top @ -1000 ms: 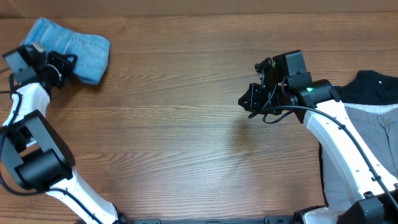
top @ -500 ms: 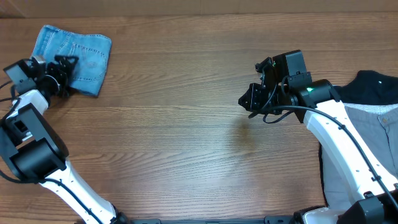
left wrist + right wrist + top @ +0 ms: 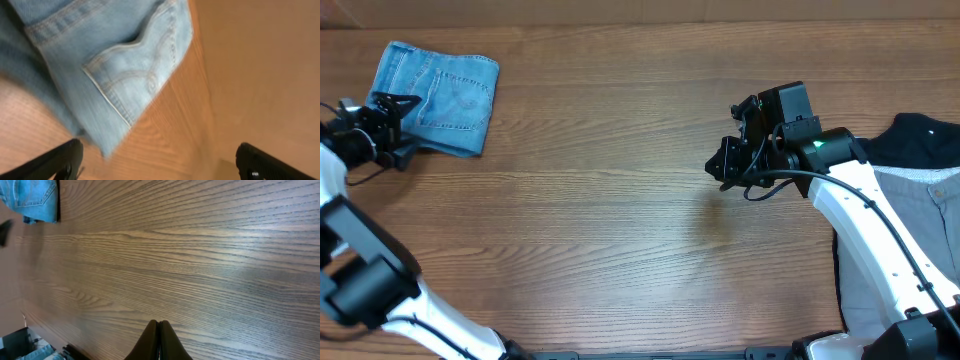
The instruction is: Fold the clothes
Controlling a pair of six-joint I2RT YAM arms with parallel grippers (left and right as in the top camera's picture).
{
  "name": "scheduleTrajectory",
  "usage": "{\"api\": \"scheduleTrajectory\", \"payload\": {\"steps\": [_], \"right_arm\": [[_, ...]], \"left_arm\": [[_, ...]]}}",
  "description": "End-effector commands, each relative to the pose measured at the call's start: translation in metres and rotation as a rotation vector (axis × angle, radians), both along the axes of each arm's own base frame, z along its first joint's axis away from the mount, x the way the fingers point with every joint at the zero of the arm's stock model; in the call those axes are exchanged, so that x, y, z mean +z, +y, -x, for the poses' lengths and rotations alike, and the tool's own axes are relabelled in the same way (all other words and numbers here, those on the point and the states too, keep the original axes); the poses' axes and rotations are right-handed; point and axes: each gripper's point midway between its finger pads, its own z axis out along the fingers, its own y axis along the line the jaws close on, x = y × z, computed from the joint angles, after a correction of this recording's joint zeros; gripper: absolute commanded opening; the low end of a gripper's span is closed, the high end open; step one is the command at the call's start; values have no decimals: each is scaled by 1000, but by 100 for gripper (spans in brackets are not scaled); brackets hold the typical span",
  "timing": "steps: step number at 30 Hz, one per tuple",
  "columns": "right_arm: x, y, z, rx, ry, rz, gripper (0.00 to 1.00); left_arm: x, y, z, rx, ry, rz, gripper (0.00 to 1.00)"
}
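Observation:
The light blue jeans (image 3: 442, 86) lie folded into a small bundle at the table's far left corner; the left wrist view shows a stitched back pocket (image 3: 135, 70). My left gripper (image 3: 402, 125) hangs just off the bundle's left edge, open, with nothing between its fingers (image 3: 55, 162). My right gripper (image 3: 720, 168) hovers right of the table's centre, shut and holding nothing, its fingertips (image 3: 159, 325) pressed together over bare wood. Grey (image 3: 920, 215) and black (image 3: 920, 140) garments lie heaped at the right edge beside the right arm.
The wooden tabletop (image 3: 610, 220) stretches between the two grippers. The jeans bundle (image 3: 32, 197) shows at the far corner in the right wrist view.
My left gripper has opened, let go of the jeans bundle and drawn back to the left off it. The bundle lies flatter. The right arm has not moved.

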Motion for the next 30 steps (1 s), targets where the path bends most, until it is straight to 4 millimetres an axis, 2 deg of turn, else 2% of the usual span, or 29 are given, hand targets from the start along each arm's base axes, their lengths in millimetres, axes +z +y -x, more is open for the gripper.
{"api": "scheduleTrajectory", "payload": {"steps": [1, 3, 6, 7, 11, 16, 18, 20, 21, 23, 24, 28, 30], "right_arm": [[4, -1, -2, -4, -10, 2, 4], [5, -1, -2, -4, -13, 2, 4], [10, -1, -3, 7, -38, 1, 4], [12, -1, -2, 10, -47, 1, 4], [35, -8, 2, -4, -112, -7, 4], [91, -34, 19, -91, -301, 42, 4], [119, -50, 31, -140, -406, 76, 5], [147, -60, 45, -174, -509, 76, 8], [161, -65, 54, -190, -565, 70, 18], [191, -77, 73, -232, -685, 61, 53], [210, -86, 89, -264, -768, 53, 100], [242, -101, 129, -309, -921, 16, 100], [247, -104, 141, -313, -947, 6, 100]], "left_arm": [[101, 2, 23, 2, -112, -323, 100], [138, -14, 37, -34, -179, -401, 100], [181, -47, 62, -115, -243, -546, 100], [187, -55, 69, -130, -241, -582, 100], [217, -113, 104, -283, -278, -769, 100], [236, -184, 145, -513, -385, -893, 100], [240, -203, 165, -582, -411, -930, 100], [241, -209, 182, -592, -390, -972, 100], [241, -210, 191, -593, -375, -992, 100], [240, -215, 214, -605, -355, -1034, 100], [241, -219, 231, -615, -356, -1047, 100], [232, -225, 274, -625, -307, -1028, 100], [225, -222, 286, -625, -260, -1033, 100]]}}
